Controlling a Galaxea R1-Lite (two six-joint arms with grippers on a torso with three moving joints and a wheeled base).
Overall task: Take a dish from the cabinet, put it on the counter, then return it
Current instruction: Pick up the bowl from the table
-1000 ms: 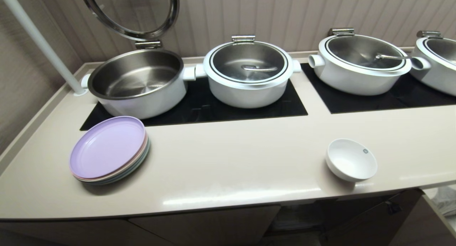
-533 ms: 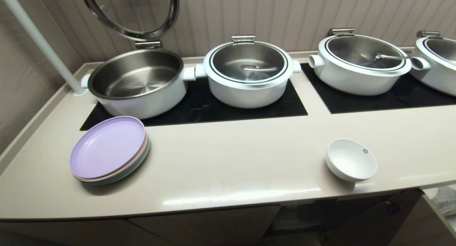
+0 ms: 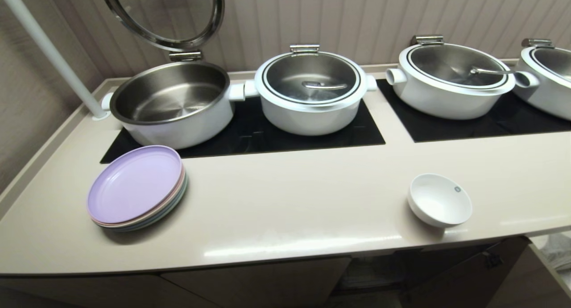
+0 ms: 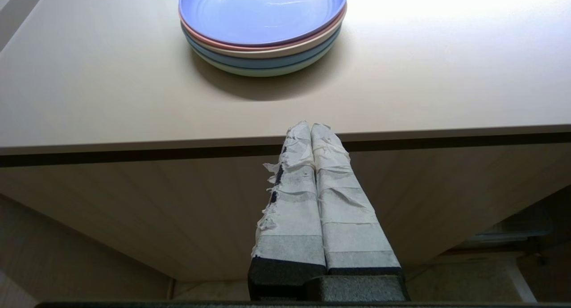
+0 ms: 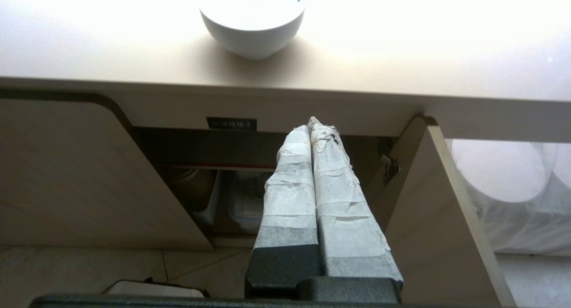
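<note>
The dish point(image 3: 440, 200), a small white bowl with a tiny blue-grey logo near its rim, stands on the counter point(image 3: 285, 201) close to the front edge at the right; it also shows as the dish point(image 5: 253, 24) in the right wrist view. Below it the cabinet point(image 5: 196, 178) stands with its right door point(image 5: 439, 218) swung open and a black label point(image 5: 231, 123) above the dark opening. My right gripper point(image 5: 310, 126) is shut and empty, hanging in front of that opening, below the counter edge. My left gripper point(image 4: 311, 127) is shut and empty before the closed cabinet front point(image 4: 178, 210).
A stack of pastel plates point(image 3: 136, 186) with a lilac one on top lies at the counter's left. Several white pots point(image 3: 312, 91) stand on black cooktop panels point(image 3: 250, 136) at the back, the leftmost with its lid raised. Plastic tubs point(image 5: 241, 198) sit inside the cabinet.
</note>
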